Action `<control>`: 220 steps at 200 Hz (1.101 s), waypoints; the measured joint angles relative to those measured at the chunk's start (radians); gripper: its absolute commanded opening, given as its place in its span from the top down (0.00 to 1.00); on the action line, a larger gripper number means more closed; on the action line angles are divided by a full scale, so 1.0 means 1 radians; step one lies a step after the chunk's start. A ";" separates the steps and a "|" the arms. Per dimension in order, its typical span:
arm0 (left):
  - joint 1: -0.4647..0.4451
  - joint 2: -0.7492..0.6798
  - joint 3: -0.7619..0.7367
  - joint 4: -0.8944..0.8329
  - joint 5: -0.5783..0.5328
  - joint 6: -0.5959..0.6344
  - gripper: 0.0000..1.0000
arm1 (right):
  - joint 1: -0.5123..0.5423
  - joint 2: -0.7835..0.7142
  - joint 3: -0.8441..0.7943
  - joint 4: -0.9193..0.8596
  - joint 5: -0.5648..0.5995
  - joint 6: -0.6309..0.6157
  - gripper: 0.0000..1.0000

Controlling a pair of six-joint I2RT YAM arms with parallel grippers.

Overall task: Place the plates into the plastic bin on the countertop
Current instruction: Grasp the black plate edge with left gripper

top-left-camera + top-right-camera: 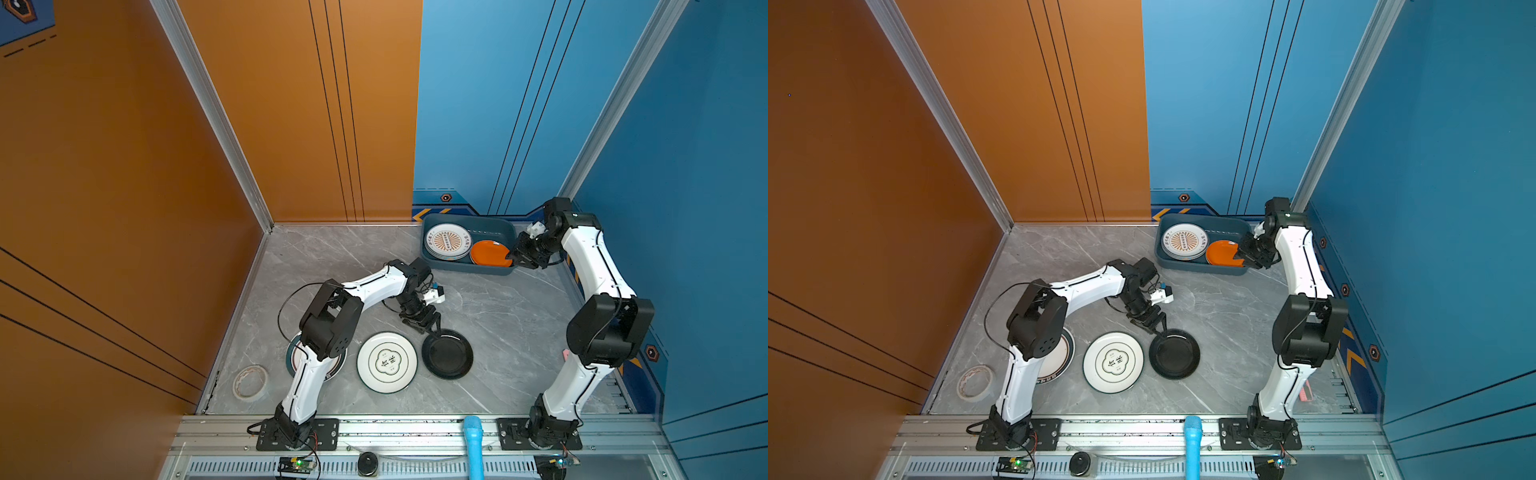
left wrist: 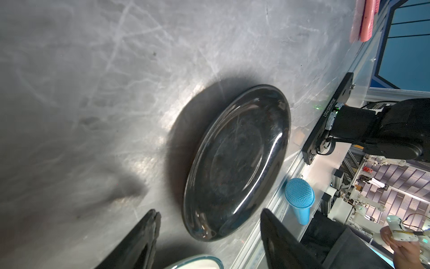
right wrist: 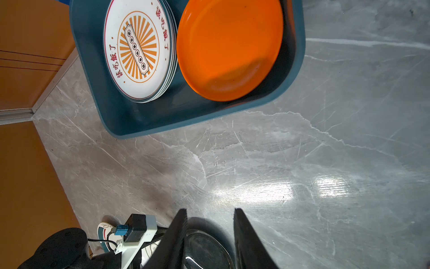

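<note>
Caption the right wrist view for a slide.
Right pincer open and empty over the countertop; the plastic bin holds a sunburst-topped plate stack beside an orange plate.

My left claw [image 1: 431, 327] is black, like the glossy round black plate [image 1: 447, 354]. Left of that, a round white plate [image 1: 386, 361] bears a green emblem. At the back, the teal-blue plastic bin [image 1: 469, 269] shows a white orange-sunburst plate [image 1: 448, 241] and a plain orange plate [image 1: 490, 252].

left arm [image 1: 374, 286] and right arm [image 1: 590, 257]: white shells, black joint housings, thin black cables. each is screwed to a black base plate [image 1: 328, 434] on the aluminium rail [image 1: 415, 428]; one plate seemingly bears a white serial number [image 2: 328, 111].
</note>
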State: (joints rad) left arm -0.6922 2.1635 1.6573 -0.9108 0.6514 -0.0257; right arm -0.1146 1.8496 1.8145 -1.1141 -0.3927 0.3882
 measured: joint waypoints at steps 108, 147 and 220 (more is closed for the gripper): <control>-0.024 0.051 -0.010 0.002 0.013 0.021 0.53 | -0.011 -0.016 -0.058 0.008 0.000 -0.008 0.64; -0.034 0.064 -0.010 0.002 0.016 0.019 0.69 | -0.011 -0.016 -0.062 0.009 0.000 -0.008 0.64; -0.006 0.090 -0.010 0.001 0.051 0.010 0.92 | -0.013 -0.051 -0.075 0.015 0.000 -0.008 0.64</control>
State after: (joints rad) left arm -0.6983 2.2539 1.6478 -0.9096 0.7029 -0.0158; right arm -0.1276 1.7985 1.7397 -1.0992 -0.3931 0.3805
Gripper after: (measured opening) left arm 0.095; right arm 0.364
